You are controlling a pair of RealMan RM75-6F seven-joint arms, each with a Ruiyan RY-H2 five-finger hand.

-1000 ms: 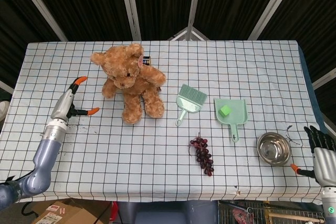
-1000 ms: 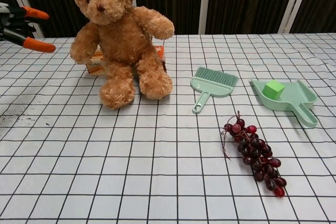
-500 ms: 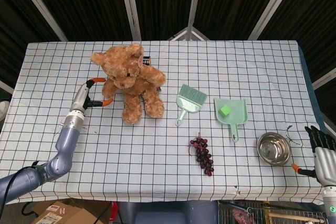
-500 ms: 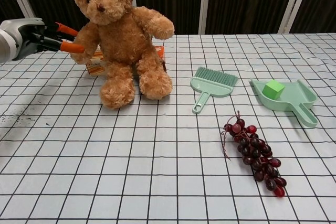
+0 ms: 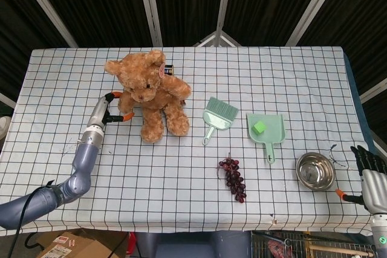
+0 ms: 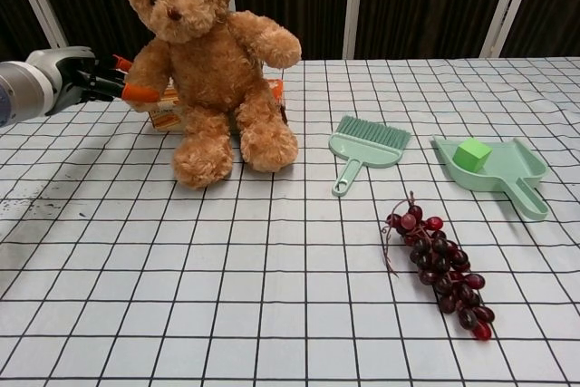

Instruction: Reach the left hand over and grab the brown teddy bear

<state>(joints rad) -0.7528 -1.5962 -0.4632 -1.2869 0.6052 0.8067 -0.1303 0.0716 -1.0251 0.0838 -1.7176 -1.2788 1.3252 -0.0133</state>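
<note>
Currently the left robot hand [image 5: 107,110] reaches the brown teddy bear [image 5: 149,92], orange fingertips [image 6: 138,92] touching its arm, fingers apart, not yet gripping.

A table [image 5: 302,77] under a white black-gridded cloth stands before dark panelled walls [image 5: 266,4] with pale struts.

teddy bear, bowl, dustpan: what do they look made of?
Teddy bear: soft plush, curly brown pile with a matte, fuzzy outline.
Bowl: metal, probably stainless steel; silvery, with bright reflections on its inner wall.
Dustpan: likely molded plastic; uniform mint green, smooth with a dull sheen and thin rigid edges.
</note>
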